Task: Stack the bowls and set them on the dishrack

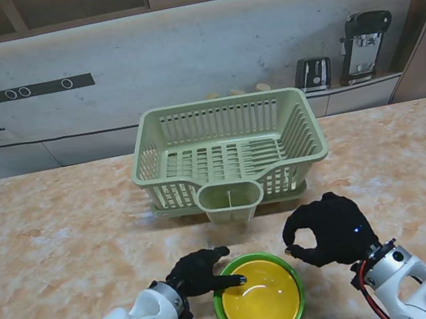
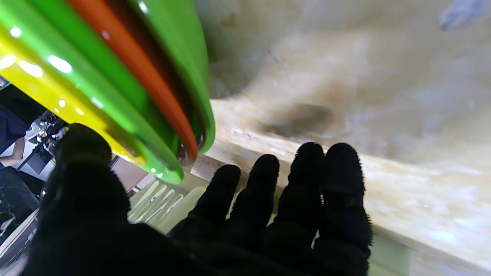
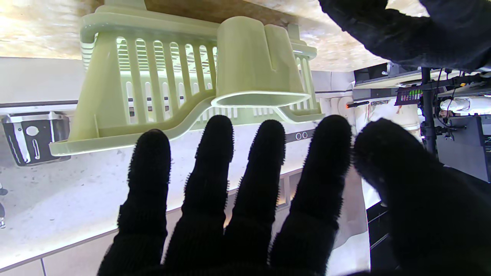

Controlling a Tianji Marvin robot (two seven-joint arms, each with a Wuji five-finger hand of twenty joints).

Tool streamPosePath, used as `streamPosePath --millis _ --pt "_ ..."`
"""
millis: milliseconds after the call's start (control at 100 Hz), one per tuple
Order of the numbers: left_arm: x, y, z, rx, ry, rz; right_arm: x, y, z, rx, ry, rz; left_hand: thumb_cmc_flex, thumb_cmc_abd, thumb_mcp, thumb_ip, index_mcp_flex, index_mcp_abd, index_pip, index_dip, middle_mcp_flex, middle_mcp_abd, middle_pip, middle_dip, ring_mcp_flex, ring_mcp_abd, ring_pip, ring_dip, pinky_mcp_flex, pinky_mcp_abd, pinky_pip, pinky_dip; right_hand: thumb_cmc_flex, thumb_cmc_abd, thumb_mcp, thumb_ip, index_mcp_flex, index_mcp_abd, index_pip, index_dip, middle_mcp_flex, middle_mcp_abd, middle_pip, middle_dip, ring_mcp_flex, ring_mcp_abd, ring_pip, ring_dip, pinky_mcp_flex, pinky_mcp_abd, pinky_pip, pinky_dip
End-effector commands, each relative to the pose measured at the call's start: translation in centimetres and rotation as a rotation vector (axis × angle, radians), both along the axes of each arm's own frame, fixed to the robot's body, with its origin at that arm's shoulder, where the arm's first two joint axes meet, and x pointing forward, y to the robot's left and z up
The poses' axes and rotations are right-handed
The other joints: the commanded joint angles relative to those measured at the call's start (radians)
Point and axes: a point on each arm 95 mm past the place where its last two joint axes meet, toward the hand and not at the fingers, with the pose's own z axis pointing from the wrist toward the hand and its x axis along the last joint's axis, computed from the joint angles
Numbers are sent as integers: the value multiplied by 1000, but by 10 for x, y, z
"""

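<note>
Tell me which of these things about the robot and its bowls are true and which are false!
1. The bowls are stacked together. True.
2. The yellow bowl is on top. True.
3. The bowls are already in the rack. False: they are in front of it, near me.
4. The rack holds plates. False: nothing shows in it.
5. The left hand reaches over the stack's rim. True.
6. The right hand holds a spoon. False: it holds nothing.

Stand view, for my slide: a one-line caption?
Left hand reaches for nested bowls; right hand hovers beside, dishrack beyond.
</note>
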Motion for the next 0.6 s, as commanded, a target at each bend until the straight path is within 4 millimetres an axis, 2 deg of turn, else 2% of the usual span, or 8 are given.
streamPosePath --millis 0,180,350,500,560,580,590 --pt "-1 -2 -3 11 32 -17 -2 2 -2 -1 18 0 -18 -30 6 30 -36 23 -11 16 -14 23 5 -3 22 33 20 7 17 36 29 17 5 -11 4 -19 20 -27 20 -1 22 -30 -8 14 5 -21 -8 19 -4 -13 10 -8" --pt "0 -5 -7 29 78 -39 -2 1 -2 -1 14 -1 27 -40 11 34 -57 16 15 83 2 16 31 18 62 30 57 26 63 24 64 31 4 -11 3 -19 21 -28 20 -2 22 -30 -9 14 6 -21 -8 19 -3 -13 10 -9" --pt "1 -7 -12 20 120 -43 -2 1 -2 -2 14 -3 100 -44 16 35 -90 -8 82 268 40 -6 87 55 116 17 102 51 115 6 113 42 5 -10 4 -18 21 -28 20 -2 22 -31 -9 14 5 -20 -9 19 -7 -14 9 -9" --pt "1 -10 -17 22 161 -61 -2 0 -2 -1 14 -5 218 -42 35 37 -141 -25 205 458 95 -36 160 88 188 -11 157 78 184 -25 172 43 4 -10 3 -18 21 -28 20 -2 23 -32 -9 14 6 -20 -8 19 -4 -13 10 -8" --pt "2 -12 -19 21 176 -67 -2 0 -2 -2 13 -5 267 -49 78 37 -164 -30 279 501 121 -57 201 107 227 -29 194 96 220 -49 206 44 5 -10 3 -18 22 -28 20 -2 22 -31 -9 14 6 -21 -8 19 -4 -13 10 -8" --pt "2 -12 -19 20 180 -69 -2 0 -2 -1 13 -5 195 -90 259 29 -173 -31 318 495 132 -66 216 115 244 -37 207 103 236 -57 227 25 5 -10 3 -18 22 -28 20 -2 23 -32 -9 14 5 -21 -9 19 -4 -13 10 -8" --pt "2 -12 -20 20 183 -71 -2 0 -2 -1 13 -6 180 -100 306 27 -177 -34 331 502 137 -70 223 118 251 -40 214 105 243 -61 233 25 5 -10 3 -18 21 -28 20 -2 23 -32 -9 14 6 -22 -8 19 -4 -13 10 -8"
